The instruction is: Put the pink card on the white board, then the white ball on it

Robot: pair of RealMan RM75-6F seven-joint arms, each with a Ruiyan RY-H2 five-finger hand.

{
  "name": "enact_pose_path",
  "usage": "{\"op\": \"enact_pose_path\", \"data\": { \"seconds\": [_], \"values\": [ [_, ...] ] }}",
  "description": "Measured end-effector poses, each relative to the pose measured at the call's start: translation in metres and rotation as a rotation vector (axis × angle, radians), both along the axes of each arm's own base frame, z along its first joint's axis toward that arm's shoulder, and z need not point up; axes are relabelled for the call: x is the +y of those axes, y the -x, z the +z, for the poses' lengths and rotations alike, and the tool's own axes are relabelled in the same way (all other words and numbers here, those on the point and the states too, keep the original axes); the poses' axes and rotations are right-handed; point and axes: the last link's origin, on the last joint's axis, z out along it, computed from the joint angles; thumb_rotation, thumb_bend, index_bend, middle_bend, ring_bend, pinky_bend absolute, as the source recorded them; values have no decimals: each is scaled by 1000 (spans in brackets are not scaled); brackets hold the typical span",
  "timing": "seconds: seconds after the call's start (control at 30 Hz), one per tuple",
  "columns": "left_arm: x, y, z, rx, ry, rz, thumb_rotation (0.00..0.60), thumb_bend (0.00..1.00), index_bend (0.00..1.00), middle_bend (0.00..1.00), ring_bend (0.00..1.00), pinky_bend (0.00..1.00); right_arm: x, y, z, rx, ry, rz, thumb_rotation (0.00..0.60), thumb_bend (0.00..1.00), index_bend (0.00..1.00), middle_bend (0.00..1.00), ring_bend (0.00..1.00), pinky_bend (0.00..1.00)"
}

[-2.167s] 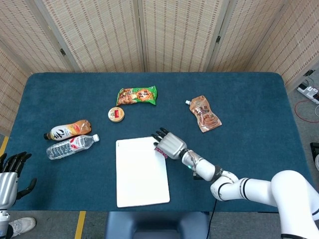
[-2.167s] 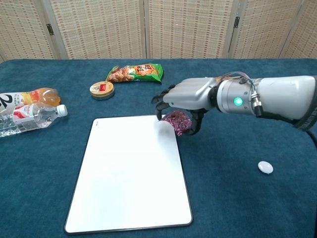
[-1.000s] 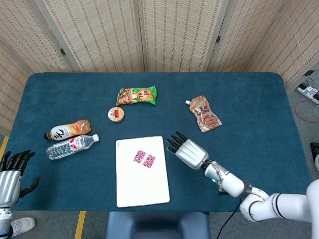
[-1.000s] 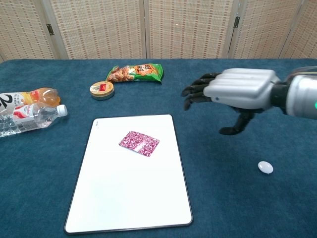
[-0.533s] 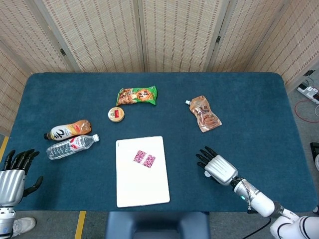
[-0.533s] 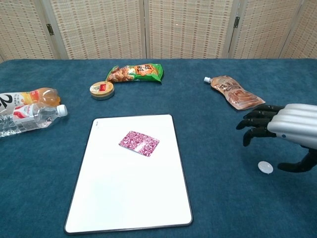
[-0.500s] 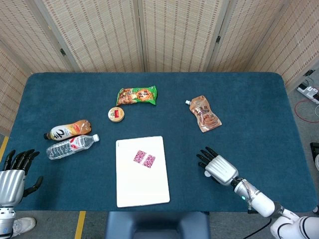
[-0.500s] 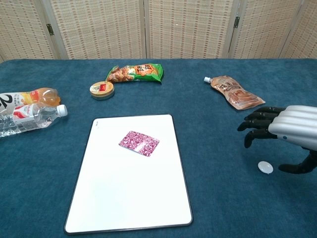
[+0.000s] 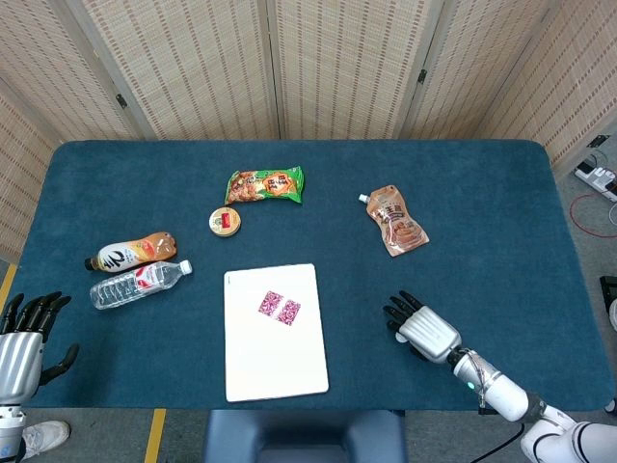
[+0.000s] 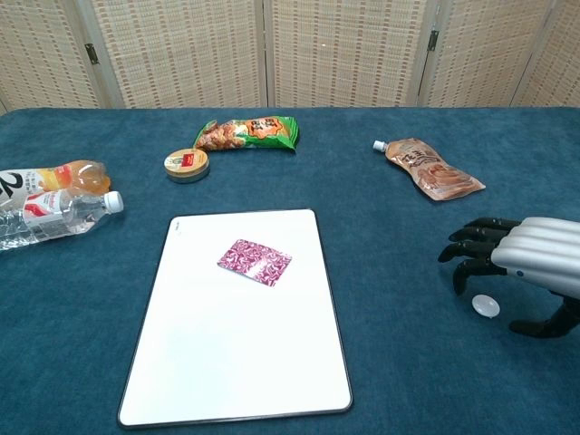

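Observation:
The pink card (image 10: 255,261) (image 9: 279,308) lies flat on the upper part of the white board (image 10: 208,362) (image 9: 275,362). The small white ball (image 10: 486,306) rests on the blue cloth at the right. My right hand (image 10: 526,263) (image 9: 424,328) hovers over the ball, palm down, fingers apart and curved, the dark fingertips just left of the ball and the thumb just right of it. It holds nothing. In the head view the hand hides the ball. My left hand (image 9: 21,342) hangs off the table's left front corner, fingers spread, empty.
A brown pouch (image 10: 430,170) lies behind my right hand. A green snack bag (image 10: 249,134) and a small round tin (image 10: 187,164) sit at the back. Two bottles (image 10: 50,204) lie at the left edge.
My right hand let go of the pink card on the board, swept right and toward the front edge, and has now sunk slightly over the white ball.

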Motion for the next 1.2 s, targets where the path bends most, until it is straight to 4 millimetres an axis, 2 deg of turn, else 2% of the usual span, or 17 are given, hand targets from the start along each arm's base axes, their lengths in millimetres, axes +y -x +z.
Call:
{"op": "enact_pose_path", "data": {
  "seconds": [1.03,1.2],
  "values": [
    [0,6,-1,1,3,17,600,357,196,175,176,0,-13,-3,-8,2,1,-6,600,332,501,212,64,0],
    [0,6,0,2,0,17,600,357,196,175,176,0,-16,-11,-6,-26,3,-3,600,332,505,214,63,0]
  ]
}}
